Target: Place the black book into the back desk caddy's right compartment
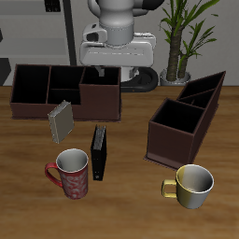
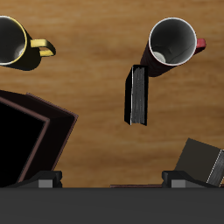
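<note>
The black book [image 1: 99, 152] stands on its edge on the table between the red mug and the angled caddy; it also shows in the wrist view [image 2: 138, 94]. The back desk caddy [image 1: 37, 101] is a long, low, dark-brown box near the table's back. Its right compartment [image 1: 100, 105] is the squarish end section, and nothing shows inside it. My gripper [image 1: 102, 68] hangs open and empty above that end of the caddy, well behind the book. In the wrist view its fingertips [image 2: 48, 178] stand wide apart around the gripper's middle [image 2: 114, 179].
A grey book [image 1: 61, 119] leans in front of the long caddy, also in the wrist view [image 2: 203, 162]. A red mug [image 1: 72, 173] and a yellow mug [image 1: 191, 184] stand near the front edge. An angled dark-brown caddy [image 1: 177, 140] stands beside the black book.
</note>
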